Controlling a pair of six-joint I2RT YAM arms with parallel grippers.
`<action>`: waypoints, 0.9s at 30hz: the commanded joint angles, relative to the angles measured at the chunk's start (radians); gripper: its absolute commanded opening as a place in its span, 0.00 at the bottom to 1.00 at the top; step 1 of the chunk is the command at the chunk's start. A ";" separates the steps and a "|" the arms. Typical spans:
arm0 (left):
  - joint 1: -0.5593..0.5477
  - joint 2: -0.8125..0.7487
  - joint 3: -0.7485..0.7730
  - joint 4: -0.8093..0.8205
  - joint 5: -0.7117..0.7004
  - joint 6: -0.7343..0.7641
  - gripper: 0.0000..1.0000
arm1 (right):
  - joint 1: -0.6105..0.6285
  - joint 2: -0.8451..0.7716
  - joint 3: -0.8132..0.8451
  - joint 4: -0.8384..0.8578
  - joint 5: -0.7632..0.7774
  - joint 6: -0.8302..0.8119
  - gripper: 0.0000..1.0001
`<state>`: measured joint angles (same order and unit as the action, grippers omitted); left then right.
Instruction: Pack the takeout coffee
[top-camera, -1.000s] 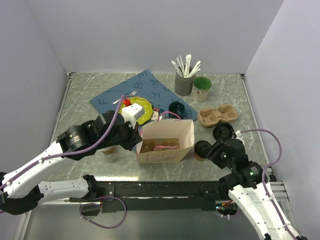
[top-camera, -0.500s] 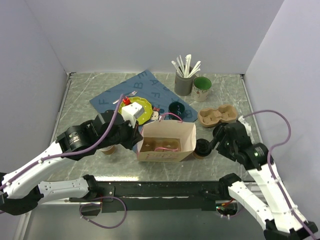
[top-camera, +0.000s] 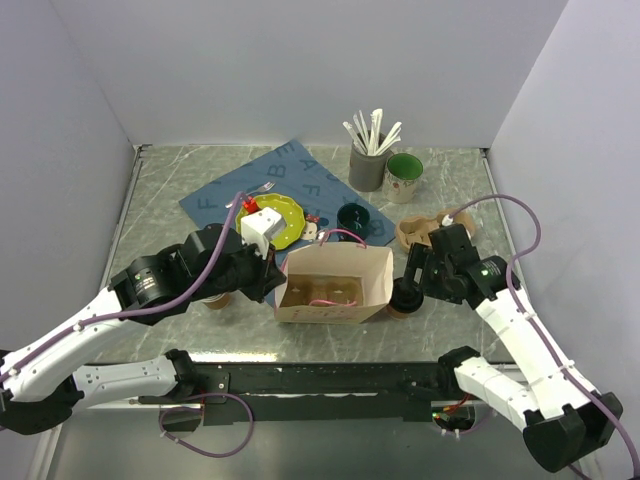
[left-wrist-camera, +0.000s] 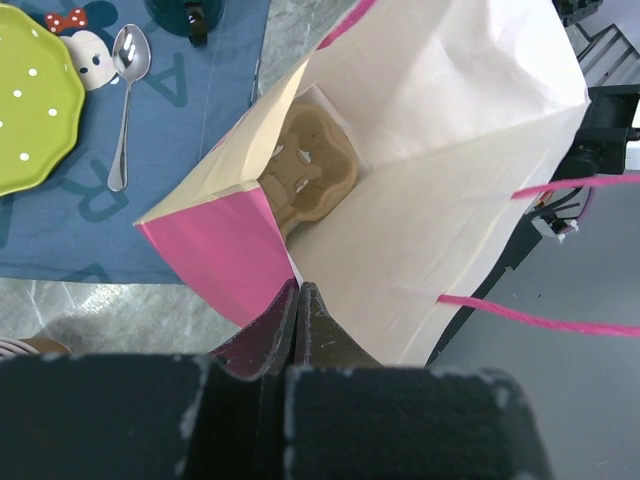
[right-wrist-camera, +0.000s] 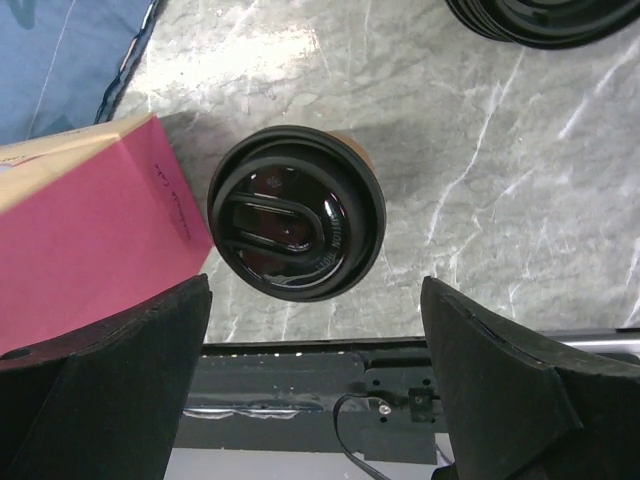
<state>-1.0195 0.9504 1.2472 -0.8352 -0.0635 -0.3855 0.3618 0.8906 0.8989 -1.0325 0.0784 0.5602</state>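
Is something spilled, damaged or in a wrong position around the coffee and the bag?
Nothing stands out. The coffee stands upright beside the bag, lid on, no spill on the table. The left gripper pinches the bag's rim.

A blue alphabet placemat (top-camera: 300, 165) lies left of centre in the overhead view. It carries a yellow-green scalloped plate (top-camera: 285, 222), a fork (top-camera: 255, 191) just above the plate, and a dark teal cup (top-camera: 352, 217) at its right corner. At upper right, a grey holder (top-camera: 366, 171) of white utensils (top-camera: 372, 132) stands just beside a green mug (top-camera: 404, 178). A pulp cup carrier (top-camera: 422, 233) lies below them.
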 joint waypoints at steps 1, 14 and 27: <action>0.004 -0.022 0.004 0.038 0.014 0.017 0.01 | -0.001 0.056 0.047 0.048 -0.012 -0.016 0.93; 0.010 -0.019 0.020 0.035 0.010 0.020 0.01 | 0.100 0.208 0.101 0.009 0.101 0.033 0.96; 0.012 -0.022 0.018 0.036 0.008 0.013 0.01 | 0.155 0.263 0.084 0.011 0.132 0.064 0.85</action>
<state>-1.0130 0.9463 1.2472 -0.8352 -0.0578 -0.3790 0.5018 1.1534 0.9573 -1.0245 0.1703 0.5980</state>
